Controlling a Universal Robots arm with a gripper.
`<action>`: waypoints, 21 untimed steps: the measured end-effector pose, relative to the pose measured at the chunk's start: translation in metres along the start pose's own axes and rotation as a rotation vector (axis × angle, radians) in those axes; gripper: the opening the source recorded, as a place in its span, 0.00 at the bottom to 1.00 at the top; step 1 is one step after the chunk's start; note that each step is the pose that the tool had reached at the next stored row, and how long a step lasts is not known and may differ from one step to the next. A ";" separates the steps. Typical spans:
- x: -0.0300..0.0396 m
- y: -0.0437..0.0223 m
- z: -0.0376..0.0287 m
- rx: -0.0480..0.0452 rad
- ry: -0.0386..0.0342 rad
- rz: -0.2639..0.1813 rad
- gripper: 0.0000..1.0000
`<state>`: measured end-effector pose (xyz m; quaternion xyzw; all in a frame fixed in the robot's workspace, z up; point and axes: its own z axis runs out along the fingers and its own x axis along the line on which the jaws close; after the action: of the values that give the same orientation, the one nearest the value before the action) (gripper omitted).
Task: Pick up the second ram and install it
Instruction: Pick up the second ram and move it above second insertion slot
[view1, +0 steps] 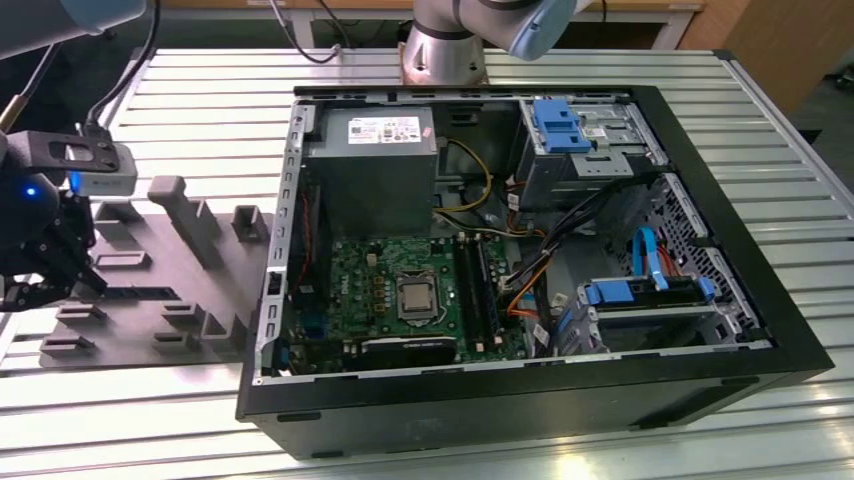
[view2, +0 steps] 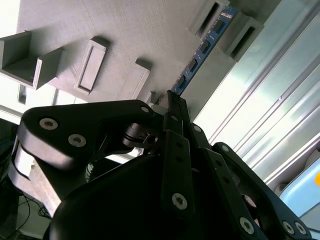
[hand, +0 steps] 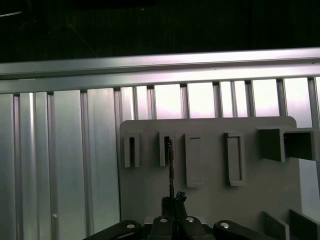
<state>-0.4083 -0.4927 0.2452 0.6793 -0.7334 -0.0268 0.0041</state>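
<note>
second ram (view2: 202, 48) — thin, blue, black chips in a row; pinched by gripper (view2: 173, 100)

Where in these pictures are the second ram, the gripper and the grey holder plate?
second ram (view2: 202, 50), second wrist view: on its chip side, about mid-length.
gripper (hand: 173, 200), first wrist view: between its fingertips, at the ram's edge.
grey holder plate (hand: 250, 200), first wrist view: on a bare flat part.

Second ram (view2: 200, 55) held above the tray (view1: 127, 320) on the table (view1: 200, 110); computer case (view1: 534, 400) at the exterior view's right.
</note>
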 end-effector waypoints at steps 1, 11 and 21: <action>0.0000 0.0000 -0.0004 -0.0001 0.0001 0.000 0.12; -0.0001 0.0002 -0.0043 -0.0001 0.0001 0.000 0.12; -0.0003 0.0004 -0.0086 0.0000 0.0000 0.000 0.12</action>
<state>-0.4083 -0.4927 0.2538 0.6793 -0.7334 -0.0267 0.0040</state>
